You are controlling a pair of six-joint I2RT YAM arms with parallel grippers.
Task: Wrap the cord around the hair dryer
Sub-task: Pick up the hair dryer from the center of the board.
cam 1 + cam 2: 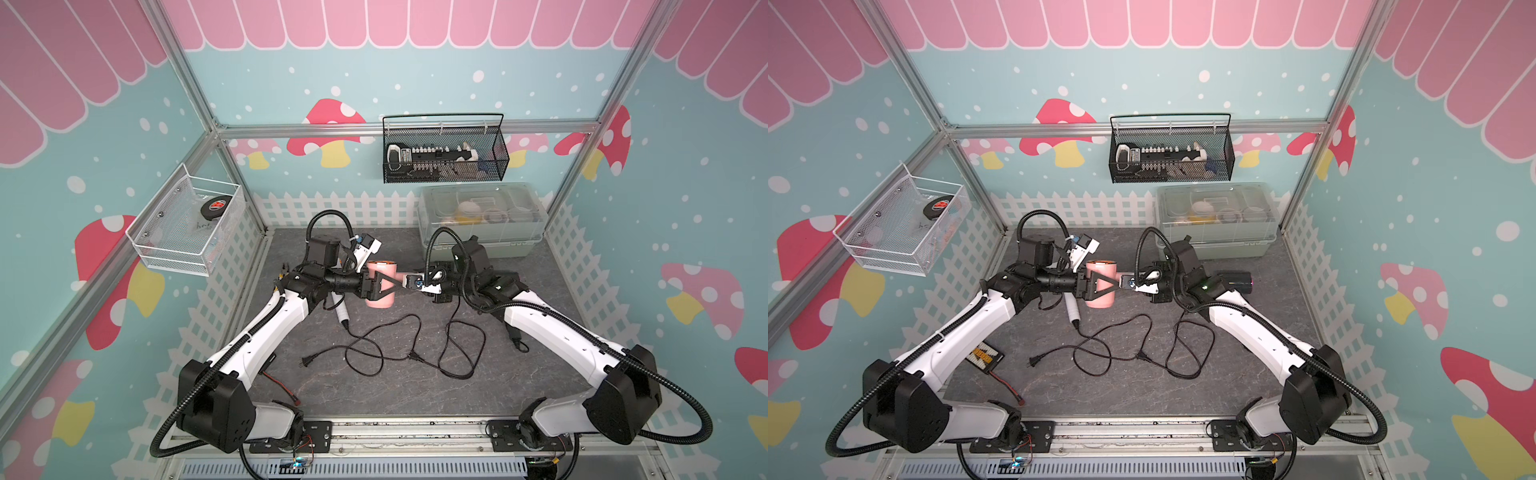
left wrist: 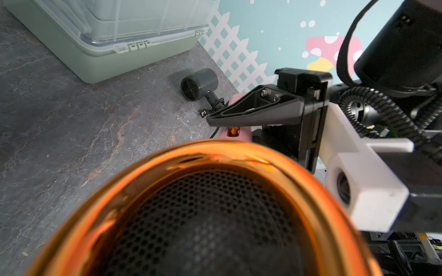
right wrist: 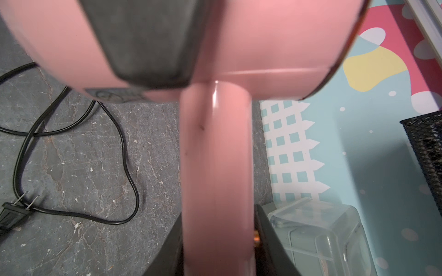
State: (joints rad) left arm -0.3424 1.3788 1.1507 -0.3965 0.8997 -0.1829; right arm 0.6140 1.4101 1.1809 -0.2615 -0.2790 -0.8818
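Right jaws around glossy cylindrical handle [image 3: 216, 155]

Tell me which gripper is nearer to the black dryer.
Right. The right gripper holds the pink dryer by its handle, toward the black dryer; the left gripper is beyond, at its barrel.

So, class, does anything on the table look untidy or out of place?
Yes: the black cord sprawls in loose, crossing loops across the table, its plug lying free; none of it is wound round the pink hair dryer.
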